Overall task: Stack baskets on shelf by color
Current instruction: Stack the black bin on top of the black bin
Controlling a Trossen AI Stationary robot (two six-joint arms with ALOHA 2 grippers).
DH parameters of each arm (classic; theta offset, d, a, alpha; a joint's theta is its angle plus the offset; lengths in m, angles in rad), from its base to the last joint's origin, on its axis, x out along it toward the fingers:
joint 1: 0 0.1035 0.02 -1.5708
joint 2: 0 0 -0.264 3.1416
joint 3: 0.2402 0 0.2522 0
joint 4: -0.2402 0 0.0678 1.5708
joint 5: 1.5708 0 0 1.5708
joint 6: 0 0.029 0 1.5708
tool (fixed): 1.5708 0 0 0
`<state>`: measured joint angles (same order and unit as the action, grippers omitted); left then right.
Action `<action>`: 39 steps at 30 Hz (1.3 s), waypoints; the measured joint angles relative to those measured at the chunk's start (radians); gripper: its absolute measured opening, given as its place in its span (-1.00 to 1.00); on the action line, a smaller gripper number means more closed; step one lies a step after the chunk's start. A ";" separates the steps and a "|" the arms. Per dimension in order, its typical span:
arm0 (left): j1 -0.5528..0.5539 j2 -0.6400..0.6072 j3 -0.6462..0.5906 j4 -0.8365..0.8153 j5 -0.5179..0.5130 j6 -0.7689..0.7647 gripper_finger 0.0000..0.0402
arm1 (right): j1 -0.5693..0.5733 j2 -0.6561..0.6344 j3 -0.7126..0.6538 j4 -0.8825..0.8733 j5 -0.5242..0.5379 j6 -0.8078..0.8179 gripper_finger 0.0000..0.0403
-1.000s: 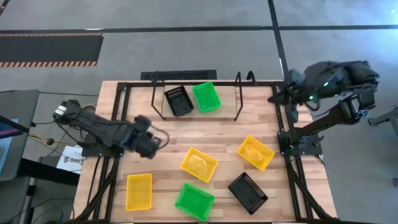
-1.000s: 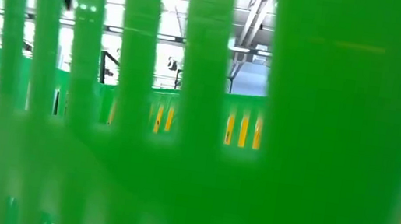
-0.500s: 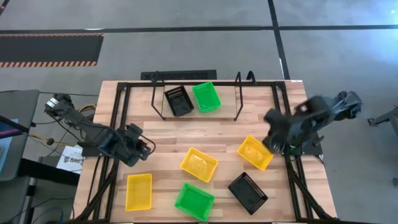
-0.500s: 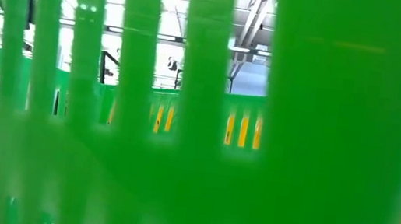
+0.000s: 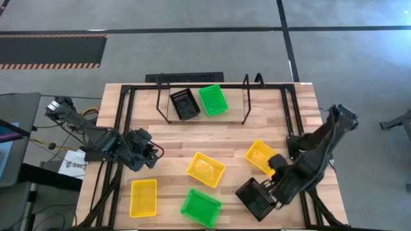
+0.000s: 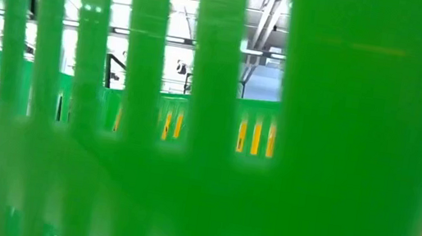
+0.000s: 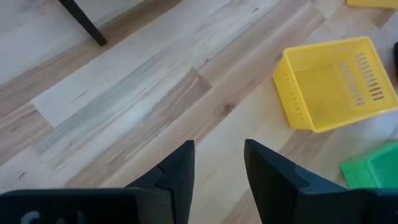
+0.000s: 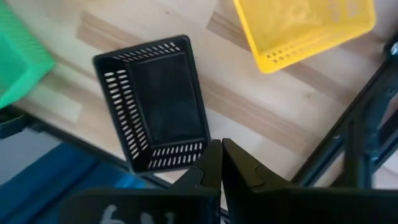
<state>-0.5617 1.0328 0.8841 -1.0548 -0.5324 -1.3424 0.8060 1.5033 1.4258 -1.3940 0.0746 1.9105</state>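
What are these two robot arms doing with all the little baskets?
They're sorting baskets onto the shelf, where a black and a green basket already sit. The right gripper, nearly shut and empty, hovers by the loose black basket. The left gripper waits open. Three yellow baskets and one green are left.

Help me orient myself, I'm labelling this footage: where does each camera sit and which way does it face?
High view: above the table, looking straight down; both arms, shelf, baskets.
Low view: at table height, lens blocked by a green basket; no arm shows.
Left wrist view: on the left arm, looking down at the table and baskets past its own parted fingers.
Right wrist view: on the right arm, above the black basket; its fingers nearly meet.
Shared: that black basket also shows in the high view.
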 joint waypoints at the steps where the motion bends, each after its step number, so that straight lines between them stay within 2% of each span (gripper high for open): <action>1: 0.000 0.000 0.000 0.000 -0.005 0.002 -0.38 | 0.003 0.026 0.000 0.009 -0.001 0.016 -0.82; 4: 0.001 0.000 0.000 0.000 -0.014 0.004 -0.38 | 0.008 0.090 0.000 0.060 -0.005 0.019 -0.72; 8: 0.001 0.000 0.000 0.001 -0.014 0.003 -0.38 | -0.010 0.151 0.000 0.138 -0.033 -0.060 -0.52; 15: 0.001 0.000 0.000 0.034 -0.014 0.032 -0.38 | -0.047 0.231 0.000 0.146 -0.049 -0.143 -0.08; 19: 0.001 0.000 0.000 0.046 -0.014 0.048 -0.38 | -0.054 0.254 -0.032 0.174 -0.053 -0.155 0.07; 31: 0.001 0.000 0.000 0.058 -0.014 0.049 -0.38 | -0.035 0.222 -0.289 0.457 -0.130 -0.147 0.02; 36: 0.001 0.000 0.000 0.069 -0.014 0.049 -0.38 | -0.038 0.222 -0.343 0.582 -0.137 -0.147 0.01; 39: 0.001 0.001 0.000 0.073 -0.014 0.049 -0.38 | -0.043 0.222 -0.352 0.590 -0.148 -0.147 -0.01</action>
<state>-0.5610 1.0336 0.8844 -0.9821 -0.5464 -1.2938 0.7626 1.7252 1.0740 -0.8045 -0.0736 1.7631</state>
